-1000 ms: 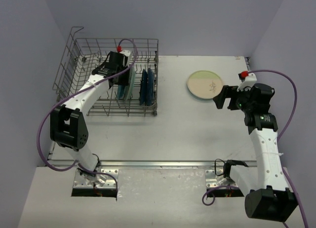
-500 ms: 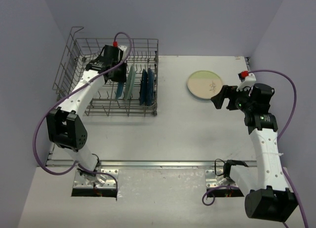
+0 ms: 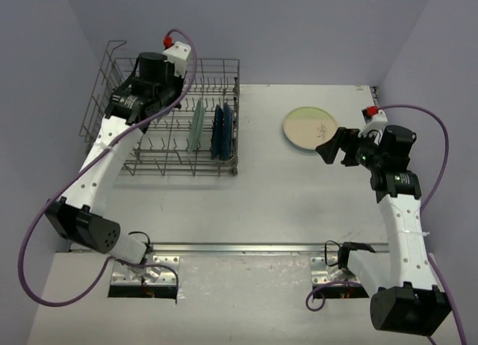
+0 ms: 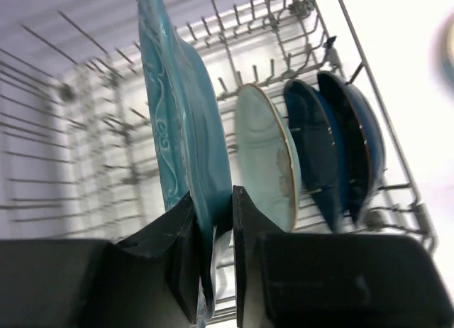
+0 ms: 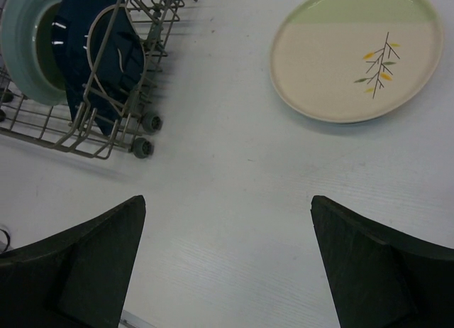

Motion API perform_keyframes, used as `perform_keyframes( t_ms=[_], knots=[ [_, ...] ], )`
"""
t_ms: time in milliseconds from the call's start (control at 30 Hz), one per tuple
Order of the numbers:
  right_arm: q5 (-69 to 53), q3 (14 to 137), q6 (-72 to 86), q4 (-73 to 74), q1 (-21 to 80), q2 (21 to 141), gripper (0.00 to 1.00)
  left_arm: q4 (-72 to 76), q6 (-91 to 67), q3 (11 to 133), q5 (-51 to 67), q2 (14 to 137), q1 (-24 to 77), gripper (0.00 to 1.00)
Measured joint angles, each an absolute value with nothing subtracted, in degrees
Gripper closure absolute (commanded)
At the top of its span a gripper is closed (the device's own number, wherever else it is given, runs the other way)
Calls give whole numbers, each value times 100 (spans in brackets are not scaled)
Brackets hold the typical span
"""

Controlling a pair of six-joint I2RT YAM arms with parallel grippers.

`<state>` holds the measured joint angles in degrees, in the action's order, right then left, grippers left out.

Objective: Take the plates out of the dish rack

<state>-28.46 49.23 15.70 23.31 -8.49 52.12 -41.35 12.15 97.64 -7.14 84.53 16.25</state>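
My left gripper (image 4: 215, 232) is shut on the lower rim of a teal scalloped plate (image 4: 181, 122) and holds it upright above the tines of the grey wire dish rack (image 3: 218, 61). In the top view the gripper (image 3: 138, 98) is over the rack's back left and hides the plate. A pale plate (image 4: 266, 154) and two dark blue plates (image 4: 319, 157) stand in the rack's right end (image 3: 218, 132). My right gripper (image 5: 227, 200) is open and empty over the table. A cream plate with a twig motif (image 5: 358, 51) lies flat just beyond it (image 3: 308, 126).
The rack (image 5: 106, 133) stands on small wheels at the table's back left, with tall wire sides. Grey walls close in the left, back and right. A metal strip runs along the table's near edge (image 3: 246, 248).
My left arm has lifted the teal plate almost straight up out of the tines. My right arm has barely moved.
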Motion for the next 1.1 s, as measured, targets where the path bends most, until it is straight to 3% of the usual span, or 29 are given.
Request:
perform_keyframes(
  t_ms=[200, 367, 733, 967, 1100],
  knots=[
    [-3447, 5229, 2109, 2266, -849, 5364, 1, -2775, 3305, 7918, -2119, 7126, 3817, 100],
    [-4291, 5245, 3038, 1905, -849, 5423, 1, -2082, 5234, 6529, -2590, 6590, 5237, 100],
    [-5315, 5128, 4705, 1189, -537, 6133, 5, 172, 9242, 4082, -3278, 5779, 6409, 100],
    [-5267, 5069, 4764, 1080, 141, 6418, 10, 738, 9903, 3841, -3225, 5764, 6758, 100],
    [-5215, 5087, 4626, 1079, 525, 6706, 18, 899, 9896, 3841, -3289, 5786, 6793, 100]
  ],
)
